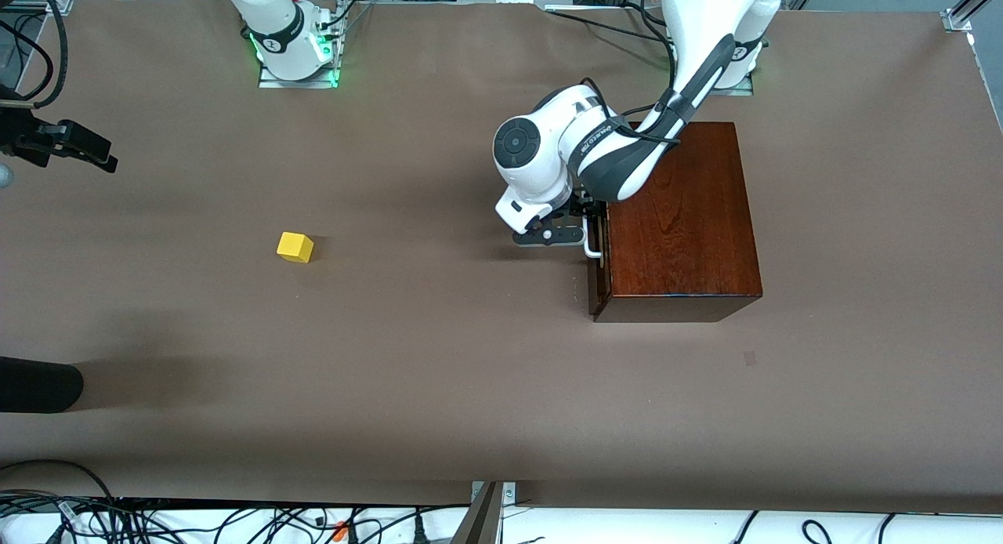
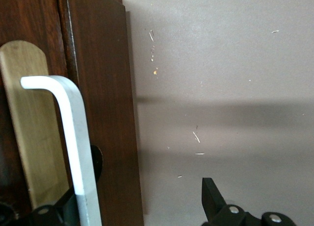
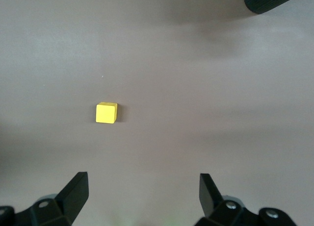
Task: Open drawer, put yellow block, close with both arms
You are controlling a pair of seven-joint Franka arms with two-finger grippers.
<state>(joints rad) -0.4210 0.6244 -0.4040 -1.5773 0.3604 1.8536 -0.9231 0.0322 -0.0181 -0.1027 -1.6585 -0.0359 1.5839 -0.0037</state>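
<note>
Front view: left gripper at the white handle of the drawer, which sits closed in the mahogany box. Yellow block alone on the brown bench, toward the right arm's end. Right gripper hangs at the view's edge, waiting.

Left wrist view: jaws spread around the handle, one finger clear of it.

Right wrist view: jaws spread, empty, above the yellow block.

The left arm reaches down with its tool spread wide and low, while the right tool waits aloft, fingers apart.
</note>
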